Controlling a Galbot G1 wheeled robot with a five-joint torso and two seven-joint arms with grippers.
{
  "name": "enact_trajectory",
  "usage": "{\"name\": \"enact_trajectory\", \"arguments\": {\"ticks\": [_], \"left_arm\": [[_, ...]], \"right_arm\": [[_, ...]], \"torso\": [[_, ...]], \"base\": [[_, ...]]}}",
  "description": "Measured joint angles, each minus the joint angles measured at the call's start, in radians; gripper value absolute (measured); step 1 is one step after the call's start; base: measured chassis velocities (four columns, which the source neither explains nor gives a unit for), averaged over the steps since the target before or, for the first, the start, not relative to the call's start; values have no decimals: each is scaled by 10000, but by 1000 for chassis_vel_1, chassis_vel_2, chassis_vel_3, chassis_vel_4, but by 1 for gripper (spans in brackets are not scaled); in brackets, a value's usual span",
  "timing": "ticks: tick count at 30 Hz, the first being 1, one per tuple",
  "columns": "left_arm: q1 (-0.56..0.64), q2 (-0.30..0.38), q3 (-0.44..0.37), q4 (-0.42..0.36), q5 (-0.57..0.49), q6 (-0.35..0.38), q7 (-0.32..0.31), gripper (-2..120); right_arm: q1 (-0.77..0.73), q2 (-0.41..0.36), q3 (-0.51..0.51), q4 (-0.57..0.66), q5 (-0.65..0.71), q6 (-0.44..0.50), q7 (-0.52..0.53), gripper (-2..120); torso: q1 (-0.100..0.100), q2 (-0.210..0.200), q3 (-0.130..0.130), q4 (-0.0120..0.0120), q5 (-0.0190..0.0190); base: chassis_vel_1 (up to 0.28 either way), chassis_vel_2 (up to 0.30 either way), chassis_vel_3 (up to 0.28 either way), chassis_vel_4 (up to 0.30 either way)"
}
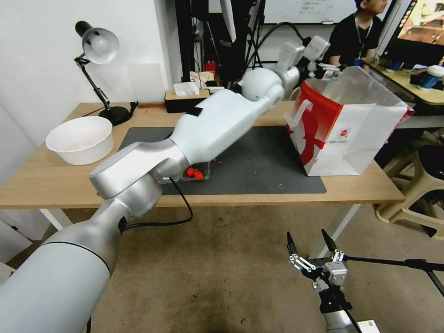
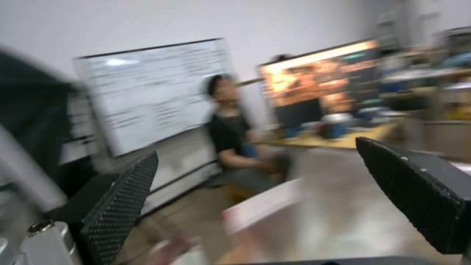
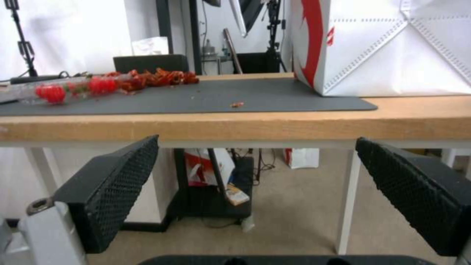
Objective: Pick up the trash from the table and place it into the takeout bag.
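Left gripper (image 1: 323, 58), jaws wide apart and empty, above the takeout bag (image 1: 344, 134). Right gripper (image 1: 309, 241), likewise spread and empty, is at about tabletop level in front of the table (image 1: 41, 180).

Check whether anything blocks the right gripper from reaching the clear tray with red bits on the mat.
The table edge does: the right gripper, open, is at about tabletop level in front of the table. Above the mat, the left arm stretches over the tray toward the bag.
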Motion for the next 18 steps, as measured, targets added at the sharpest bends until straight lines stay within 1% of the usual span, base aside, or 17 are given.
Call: {"name": "enact_trajectory", "arguments": {"ticks": [3, 5, 6, 7, 9, 10, 11, 13, 14, 15, 16, 17, 18], "left_arm": [[44, 3, -113, -56, 0, 8, -152, 100], [134, 3, -141, -329, 89, 38, -749, 100], [191, 6, -98, -575, 137, 85, -1402, 100], [191, 6, -98, -575, 137, 85, -1402, 100], [358, 4, 34, -1366, 149, 269, -3187, 100], [496, 59, 116, -2066, 143, 348, -4639, 100], [496, 59, 116, -2066, 143, 348, -4639, 100], [711, 432, 157, -2632, 203, 351, -6283, 100], [964, 746, 163, -3014, 385, 358, -7357, 100], [1293, 1046, 143, -3442, 652, 474, -8392, 100], [1293, 1046, 143, -3442, 652, 474, -8392, 100], [1428, 1165, 118, -3602, 787, 544, -8721, 100], [2009, 1674, 7, -4253, 1307, 790, -9650, 100]], "right_arm": [[-2, 3, -2, 3, 0, 0, 0, 100], [4, 2, -5, 13, 0, -5, 0, 100], [6, -4, -5, 28, 0, -14, 1, 100], [6, -4, -5, 28, 0, -14, 1, 100], [3, -50, 2, 60, 5, -38, 4, 100], [1, -89, 8, 63, 6, -42, 5, 100], [1, -89, 8, 63, 6, -42, 5, 100], [-4, -164, 0, 25, -4, -42, 6, 100], [2, -199, -14, 12, -21, -43, 6, 100], [14, -198, -18, 16, -26, -46, 7, 100], [14, -198, -18, 16, -26, -46, 7, 100], [14, -187, -16, 25, -25, -47, 10, 100], [-18, -92, 63, 111, -20, -47, 24, 100]], "torso": [[0, 0, 0, 2, 0], [0, 0, 0, 1, -1], [0, 0, 0, 1, -1], [0, 0, 0, 1, -1], [0, 0, 1, 1, 0], [-1, 0, -1, -9, 0], [-1, 0, -1, -9, 0], [-1, 3, -1, -6, 0], [-1, 3, -1, 4, -1], [1, 1, 0, 5, -2], [1, 1, 0, 5, -2], [2, 1, 0, 6, -3], [1, 2, 0, -2, -2]], "base": [[0, 0, 0, 0], [0, 0, 0, 0], [0, 0, 0, 0], [0, 0, 0, 0], [0, 0, 0, 0], [0, 0, 0, 0], [0, 0, 0, 0], [0, 0, 0, 0], [0, 0, 0, 0], [0, 0, 0, 0], [0, 0, 0, 0], [0, 0, 0, 0], [0, 0, 0, 0]]}}
